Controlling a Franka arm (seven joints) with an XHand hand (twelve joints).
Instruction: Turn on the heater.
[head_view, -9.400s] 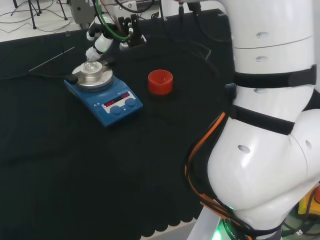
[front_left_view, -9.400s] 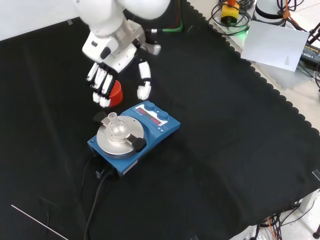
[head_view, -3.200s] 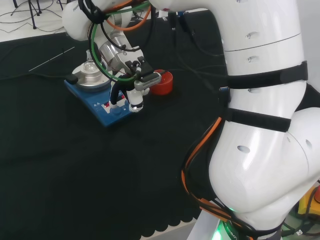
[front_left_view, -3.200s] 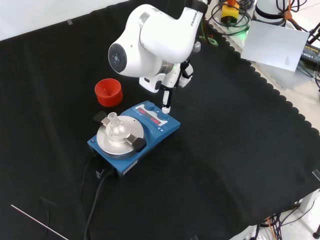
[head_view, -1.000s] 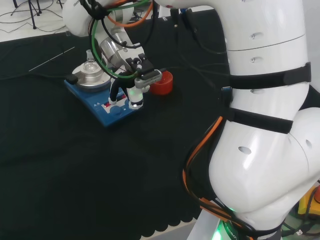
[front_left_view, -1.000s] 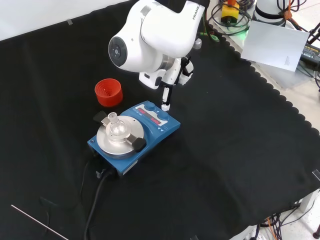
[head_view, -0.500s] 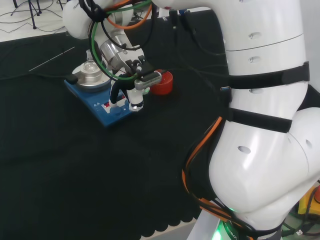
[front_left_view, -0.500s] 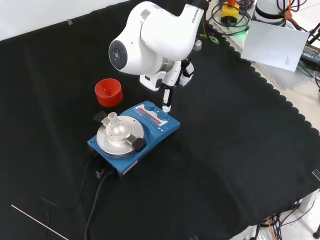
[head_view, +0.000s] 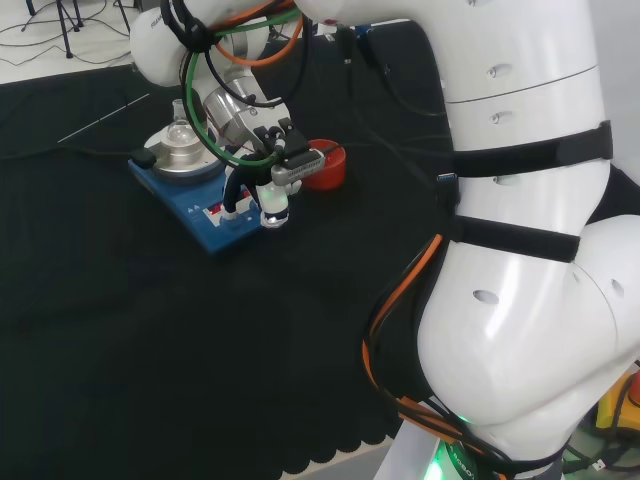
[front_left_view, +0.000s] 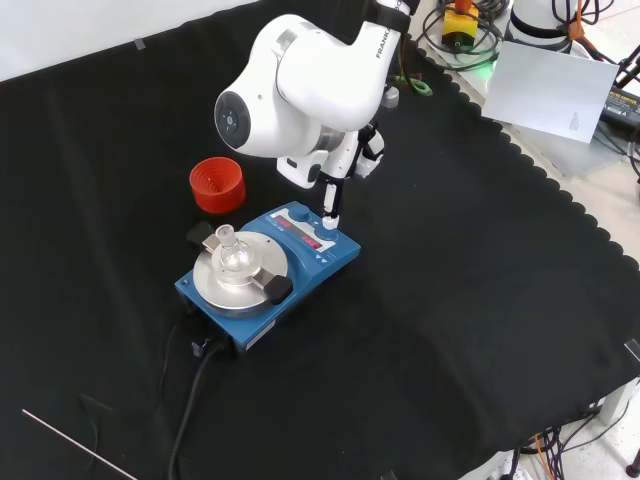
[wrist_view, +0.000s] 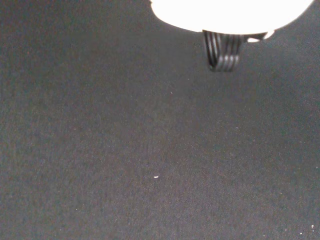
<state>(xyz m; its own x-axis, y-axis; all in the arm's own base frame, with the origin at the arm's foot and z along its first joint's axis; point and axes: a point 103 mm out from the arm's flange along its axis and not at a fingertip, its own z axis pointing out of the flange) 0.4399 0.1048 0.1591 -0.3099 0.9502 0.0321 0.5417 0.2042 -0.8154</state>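
Even, bright overhead room light falls on my bench, and the black cloth (front_left_view: 480, 300) soaks it up, so shadows barely register. My white arm link (front_left_view: 300, 85) carries soft glare, and the head view shows the same sheen on my arm (nearly blown out). Past my wrist, a white part of my hand (wrist_view: 232, 15) is overexposed and blurred, while the cloth weave looks grainy.

Robotics lab bench. A black cloth (front_left_view: 480, 300) with scalloped edge covers the work surface; on it stand a blue hotplate stirrer (front_left_view: 268, 264) carrying a small glass flask (front_left_view: 229, 250), and a red ribbed stand (front_left_view: 217, 184). Cables (front_left_view: 560, 440) and tripod legs (head_view: 65, 20) lie on the floor around the bench.
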